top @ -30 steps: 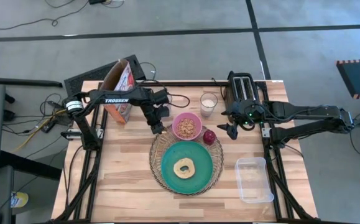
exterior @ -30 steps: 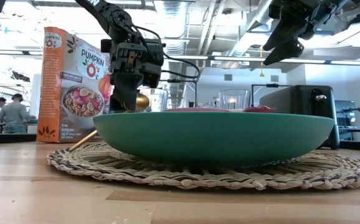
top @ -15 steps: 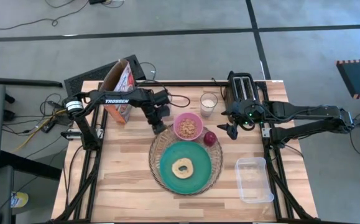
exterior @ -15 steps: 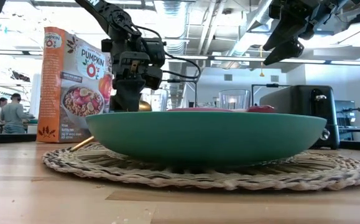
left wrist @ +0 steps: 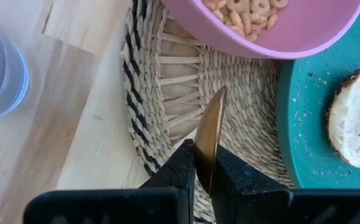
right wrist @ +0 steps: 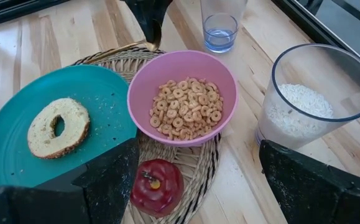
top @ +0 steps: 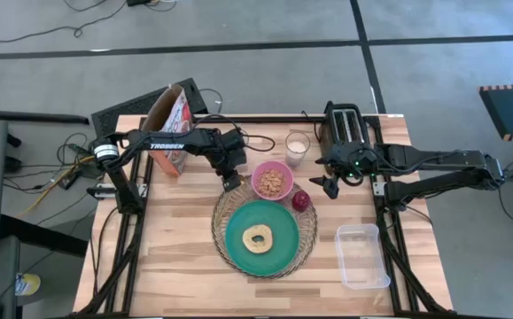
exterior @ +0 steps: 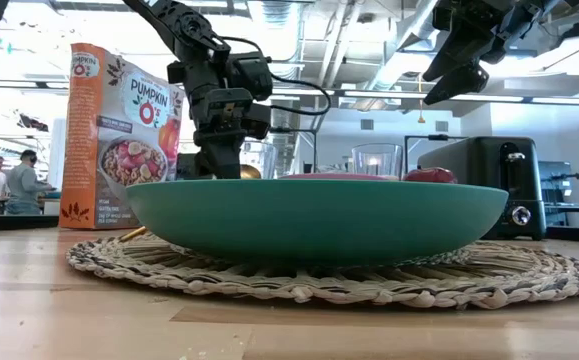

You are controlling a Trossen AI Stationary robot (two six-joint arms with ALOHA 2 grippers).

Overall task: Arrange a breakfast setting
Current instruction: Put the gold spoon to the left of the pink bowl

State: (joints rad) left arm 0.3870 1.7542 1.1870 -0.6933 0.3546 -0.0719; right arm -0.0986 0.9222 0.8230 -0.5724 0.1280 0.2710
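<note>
A round teal plate (top: pixel 283 246) with a tan bagel (top: pixel 258 237) sits on a round woven charger (top: pixel 223 213). A pink bowl (top: pixel 258 177) of cereal rests on the charger's far edge. The dark red fruit (top: pixel 301 201) lies at the charger's far right edge. My left gripper (top: pixel 231 182) is at the charger's far left edge, beside the bowl, and is shut on a gold spoon (left wrist: pixel 209 134). My right gripper (top: pixel 330 186) hangs open and empty in front of the toaster, high above the table (exterior: pixel 459 60). My left gripper pinches the gold spoon between its two fingers (left wrist: pixel 183 168); the spoon stands on edge in the gap. The fingers point down from above. The spoon's handle (right wrist: pixel 124 46) slants down from the fingers, and its free end (exterior: pixel 134 233) lies low at the charger's left edge.
An orange cereal box (top: pixel 169 124) stands at the far left and a black toaster (top: pixel 345 128) at the far right, with a cup of white contents (top: pixel 298 146) between them. A water glass (right wrist: pixel 220 28) stands behind the bowl. A clear tub (top: pixel 362 257) lies near right. People stand beyond the table (exterior: pixel 24 180).
My left gripper has gone a little toward the table's right, closer to the pink bowl, still shut on the spoon. The charger with the plate has slid slightly toward the table's left, and the bowl has shifted slightly right.
</note>
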